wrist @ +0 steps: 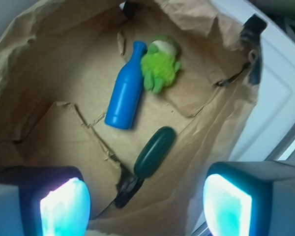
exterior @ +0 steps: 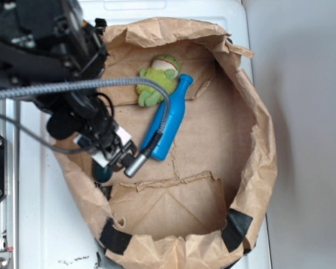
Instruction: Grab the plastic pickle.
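1. Gripper [wrist: 146,201] hangs released, its two pale pads [wrist: 65,206] spread wide at the lower corners of the wrist view with nothing between them.
2. The plastic pickle [wrist: 155,151], dark green and glossy, lies free on the brown paper floor just right of centre in the wrist view, slanted from lower left to upper right, above the gap between the pads.
3. Progress, as I judge it: the gripper is lined up roughly over the pickle, but nothing is grasped. Descent, closing and lifting all remain.
4. A blue plastic bottle [wrist: 126,93] lies near the pickle's upper end, apart from it, left of centre in the wrist view.
5. A fuzzy green plush toy [wrist: 160,66] sits touching the bottle's neck, towards the top centre.
6. All three rest inside a rolled-down brown paper bag [exterior: 257,168], which stands on a white bench [exterior: 45,224].
7. The wrist view shows the whole pickle; in the exterior view it is mostly hidden by the arm, only a dark rounded end [exterior: 103,172] peeking out at lower left. The exterior view alone shows the bag's full rim and the gripper [exterior: 115,159] still above it.
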Action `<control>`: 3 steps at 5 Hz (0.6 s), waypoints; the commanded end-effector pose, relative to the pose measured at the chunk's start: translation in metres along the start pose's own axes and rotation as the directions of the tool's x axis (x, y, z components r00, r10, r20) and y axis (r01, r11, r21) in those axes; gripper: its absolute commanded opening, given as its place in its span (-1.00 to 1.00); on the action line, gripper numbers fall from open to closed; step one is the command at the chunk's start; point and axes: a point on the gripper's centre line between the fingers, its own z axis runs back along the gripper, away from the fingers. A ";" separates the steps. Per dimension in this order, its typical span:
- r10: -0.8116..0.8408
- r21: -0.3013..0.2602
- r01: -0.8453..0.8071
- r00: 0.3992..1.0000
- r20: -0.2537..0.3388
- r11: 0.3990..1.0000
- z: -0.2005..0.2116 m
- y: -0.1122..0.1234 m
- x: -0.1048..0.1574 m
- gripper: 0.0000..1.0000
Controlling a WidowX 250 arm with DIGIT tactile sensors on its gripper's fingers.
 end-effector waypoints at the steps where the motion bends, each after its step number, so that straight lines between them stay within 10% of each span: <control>1: 0.014 -0.014 -0.014 1.000 0.020 1.000 0.005 0.003 0.003 1.00; 3: 0.249 0.041 -0.252 0.965 0.077 0.967 -0.024 -0.017 0.044 1.00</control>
